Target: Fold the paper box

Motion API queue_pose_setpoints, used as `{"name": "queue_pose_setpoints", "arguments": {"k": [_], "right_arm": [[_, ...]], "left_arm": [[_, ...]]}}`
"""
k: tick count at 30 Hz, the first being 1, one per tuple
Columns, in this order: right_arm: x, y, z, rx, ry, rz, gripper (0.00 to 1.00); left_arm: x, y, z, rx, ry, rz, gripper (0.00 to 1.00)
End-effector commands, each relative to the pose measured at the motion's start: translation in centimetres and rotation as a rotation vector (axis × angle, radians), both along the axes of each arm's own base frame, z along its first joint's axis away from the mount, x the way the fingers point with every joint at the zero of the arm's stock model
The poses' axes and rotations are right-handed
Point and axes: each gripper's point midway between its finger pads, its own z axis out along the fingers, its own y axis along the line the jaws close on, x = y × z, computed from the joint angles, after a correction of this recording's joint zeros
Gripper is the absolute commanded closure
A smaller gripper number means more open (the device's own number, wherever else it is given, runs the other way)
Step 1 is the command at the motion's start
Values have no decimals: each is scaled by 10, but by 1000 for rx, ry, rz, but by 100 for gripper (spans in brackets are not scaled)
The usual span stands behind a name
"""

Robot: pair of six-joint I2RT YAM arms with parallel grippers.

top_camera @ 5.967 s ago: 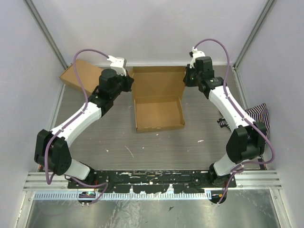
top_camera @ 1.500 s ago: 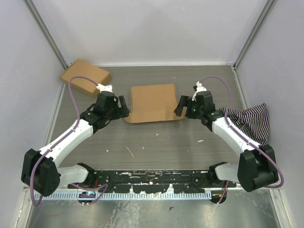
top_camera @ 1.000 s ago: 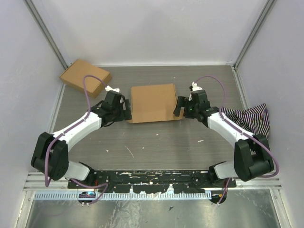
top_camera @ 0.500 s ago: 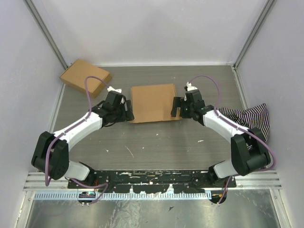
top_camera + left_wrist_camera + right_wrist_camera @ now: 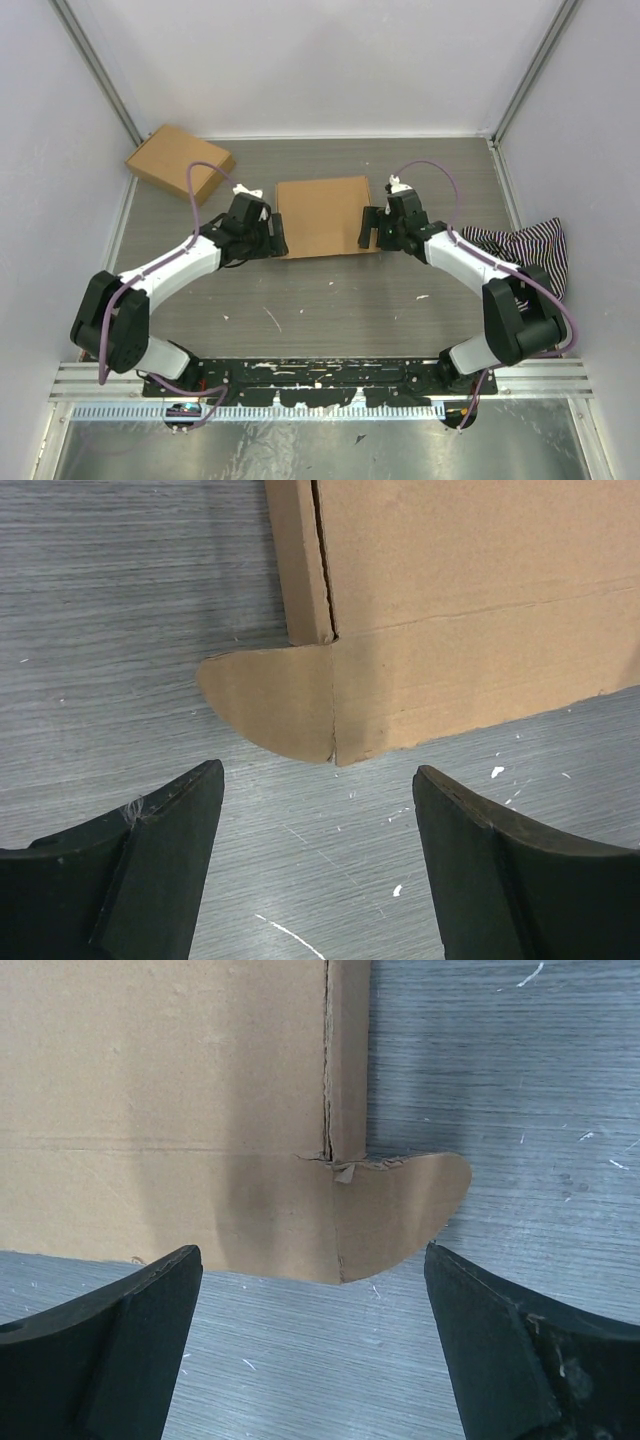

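Note:
The paper box (image 5: 322, 215) lies in the middle of the table with its lid down, brown and flat. A rounded tab sticks out flat on the table at each near corner: one in the left wrist view (image 5: 270, 700), one in the right wrist view (image 5: 410, 1210). My left gripper (image 5: 276, 238) (image 5: 318, 778) sits at the near-left corner, open, the tab ahead of its fingertips, not between them. At the near-right corner my right gripper (image 5: 367, 228) (image 5: 312, 1258) is open as well, with nothing between its fingers.
A second, compact cardboard box (image 5: 180, 163) rests at the back left by the wall. A striped cloth (image 5: 522, 252) lies at the right edge, behind the right arm. Walls close in the table on three sides.
Six seconds ago the lid stood open; it is down now. Over the last second both grippers closed in on the box's near corners, the left moving right and the right moving left.

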Motion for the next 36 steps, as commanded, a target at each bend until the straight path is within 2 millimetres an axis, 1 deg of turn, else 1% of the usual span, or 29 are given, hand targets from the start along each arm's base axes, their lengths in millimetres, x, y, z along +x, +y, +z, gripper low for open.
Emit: {"name": "queue_pose_setpoints", "arguments": {"k": [1,6,11,16,21,28,36], "right_arm": [[14,9,16,16,-67,17,3],[18,11,12,5,-60,24,4],[19,11,10,-2,-54,27,5],[19,11,13,-4,-59,26,5],[19,11,16,-6,-65,29,5],[20,12,13,-7,-57,33,5],[20,16,9,0,-44,46,5]], "left_arm": [[3,-7,-7,-3,8,-16,17],[10,-7,-16,34,8,-17,18],[20,-13,-15,49,7,-27,19],[21,-18,-8,50,6,-45,21],[19,-12,1,62,-25,-36,22],[28,-10,0,109,-23,-34,21],[38,-26,-7,87,-18,-62,21]]}}
